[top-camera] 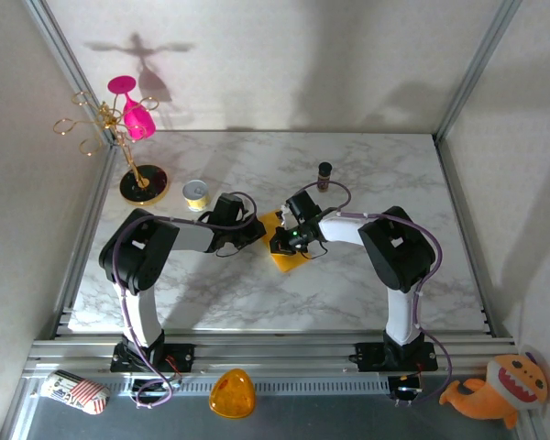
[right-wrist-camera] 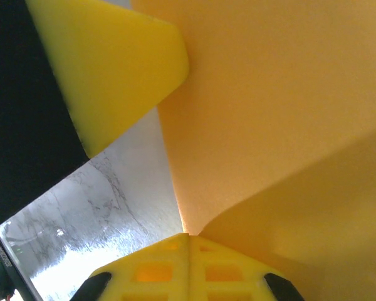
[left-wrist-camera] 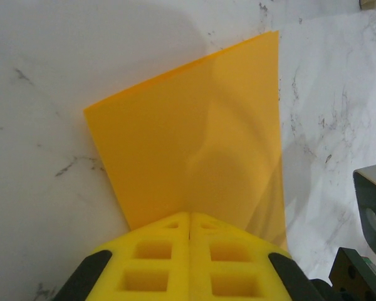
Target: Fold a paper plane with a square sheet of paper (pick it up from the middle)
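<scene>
- The square sheet of paper [top-camera: 286, 261] is found about the middle of the white marbled table [top-camera: 257, 298], which is closed in by pale walls and an aluminium frame.
- It is gripped from two sides. The left gripper [top-camera: 257, 235] is clamped on one edge and the right gripper [top-camera: 291, 240] on another, and each pair of jaws is pressed together with paper between the yellow pads.
- The paper is seen as matte orange-yellow. Two layers are shown along its far edge in the left wrist view, and a soft bend is carried across it in the right wrist view.
- Towards the far edge a yellow tin [top-camera: 195, 193] and a small dark bottle [top-camera: 324, 174] are set, well apart from the paper. A gold stand [top-camera: 133, 151] with a pink glass [top-camera: 136, 115] is placed at the far left corner.
- Bare marble is seen along the near edge and towards the right edge.
</scene>
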Robot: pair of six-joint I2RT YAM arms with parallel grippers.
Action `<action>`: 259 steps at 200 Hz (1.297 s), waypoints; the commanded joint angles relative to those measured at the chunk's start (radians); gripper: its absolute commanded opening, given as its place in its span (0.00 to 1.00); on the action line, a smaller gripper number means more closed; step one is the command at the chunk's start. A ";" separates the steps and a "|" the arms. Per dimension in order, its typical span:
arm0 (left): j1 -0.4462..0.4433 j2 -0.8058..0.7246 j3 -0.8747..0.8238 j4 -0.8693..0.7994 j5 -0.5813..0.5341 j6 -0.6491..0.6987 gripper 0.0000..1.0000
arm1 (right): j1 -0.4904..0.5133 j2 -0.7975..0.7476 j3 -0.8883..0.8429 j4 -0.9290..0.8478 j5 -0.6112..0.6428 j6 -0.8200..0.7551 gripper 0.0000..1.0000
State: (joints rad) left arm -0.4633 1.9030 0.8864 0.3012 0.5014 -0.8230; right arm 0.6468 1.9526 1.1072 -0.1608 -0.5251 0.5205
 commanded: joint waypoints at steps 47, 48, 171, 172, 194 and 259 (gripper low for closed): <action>-0.006 0.044 0.038 -0.100 -0.058 0.013 0.02 | 0.011 0.003 0.034 -0.019 -0.026 -0.011 0.04; -0.006 0.045 0.038 -0.102 -0.058 0.012 0.02 | 0.011 0.003 0.034 -0.020 -0.025 -0.011 0.04; -0.006 0.079 0.086 -0.217 -0.112 0.036 0.01 | 0.024 -0.080 -0.120 -0.089 -0.029 -0.017 0.04; -0.006 0.080 0.087 -0.217 -0.112 0.037 0.01 | 0.024 -0.081 -0.121 -0.088 -0.029 -0.017 0.04; -0.006 0.079 0.093 -0.220 -0.106 0.042 0.01 | 0.027 -0.115 -0.165 -0.099 -0.032 -0.015 0.05; -0.008 0.067 0.124 -0.208 -0.046 0.070 0.05 | 0.032 -0.190 -0.226 -0.118 -0.017 -0.023 0.05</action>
State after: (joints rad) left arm -0.4683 1.9324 0.9909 0.1493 0.4774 -0.7902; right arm 0.6655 1.7874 0.8875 -0.1841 -0.5518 0.5121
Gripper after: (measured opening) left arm 0.046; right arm 0.063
